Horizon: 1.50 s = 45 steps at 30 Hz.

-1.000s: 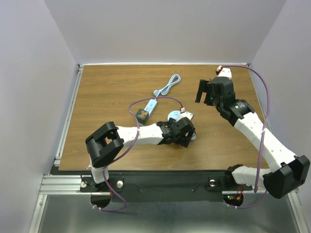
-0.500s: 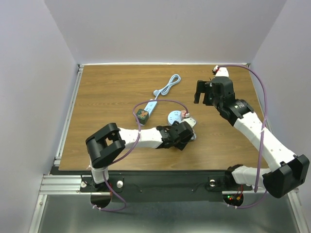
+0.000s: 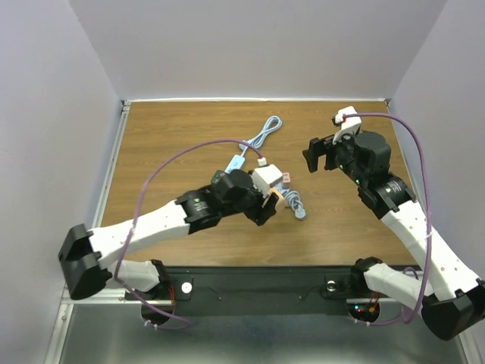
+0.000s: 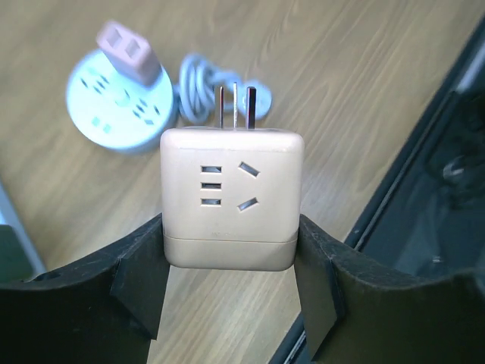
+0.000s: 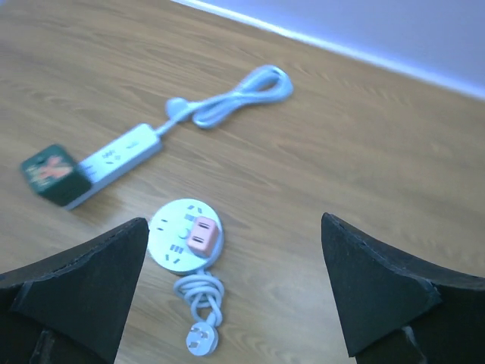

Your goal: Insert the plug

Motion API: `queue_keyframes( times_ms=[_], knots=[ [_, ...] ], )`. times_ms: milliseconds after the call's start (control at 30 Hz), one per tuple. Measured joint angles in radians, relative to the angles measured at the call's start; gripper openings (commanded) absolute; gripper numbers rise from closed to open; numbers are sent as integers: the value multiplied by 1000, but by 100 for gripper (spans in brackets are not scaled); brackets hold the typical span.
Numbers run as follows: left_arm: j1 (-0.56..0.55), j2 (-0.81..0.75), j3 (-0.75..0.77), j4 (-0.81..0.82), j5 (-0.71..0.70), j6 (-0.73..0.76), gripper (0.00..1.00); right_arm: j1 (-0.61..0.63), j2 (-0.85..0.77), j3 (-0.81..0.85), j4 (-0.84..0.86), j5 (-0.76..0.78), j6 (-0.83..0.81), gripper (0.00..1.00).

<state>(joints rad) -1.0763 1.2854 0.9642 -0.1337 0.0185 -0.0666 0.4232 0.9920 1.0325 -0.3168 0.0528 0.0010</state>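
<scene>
My left gripper (image 4: pixel 231 262) is shut on a beige cube adapter (image 4: pixel 231 197) and holds it above the table, metal prongs pointing away. Beyond it lies a round pale-blue socket (image 4: pixel 114 106) with a pink plug (image 4: pixel 125 53) seated in it. In the top view the left gripper (image 3: pixel 264 191) and the adapter (image 3: pixel 265 178) cover most of that socket; the pink plug (image 3: pixel 286 179) shows beside them. My right gripper (image 3: pixel 322 155) is open and empty, hovering to the right. Its view shows the round socket (image 5: pixel 176 227) and the pink plug (image 5: pixel 203 233) between its fingers (image 5: pixel 76 288).
The socket's coiled cord (image 5: pixel 198 299) ends in a loose plug (image 5: pixel 198 341) on the wood. A white power strip (image 5: pixel 114 163) with a green cube (image 5: pixel 49 173) at one end lies further left, its looped cord (image 5: pixel 235 95) toward the back wall.
My left arm has risen and pulled back left, carrying the beige adapter up from the table beside the round socket. My right gripper has shifted slightly and stayed open.
</scene>
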Motion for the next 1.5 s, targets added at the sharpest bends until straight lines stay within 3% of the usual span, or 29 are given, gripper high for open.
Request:
queue_keyframes(
  times_ms=[200,433,700,933,1500],
  knots=[
    [61,-136,68,-77,126,27,7,-9,-8,-3,89,-408,-138,100],
    [77,-135,89,-212,203,65,7,-10,167,97,112,-973,-169,99],
    [85,-177,97,-259,251,92,7,-10,209,119,116,-1307,-153,99],
    [85,-183,153,-261,292,109,7,-10,188,95,120,-1382,-131,99],
    [109,-140,211,-278,322,143,6,40,260,66,92,-1365,-137,98]
  ],
)
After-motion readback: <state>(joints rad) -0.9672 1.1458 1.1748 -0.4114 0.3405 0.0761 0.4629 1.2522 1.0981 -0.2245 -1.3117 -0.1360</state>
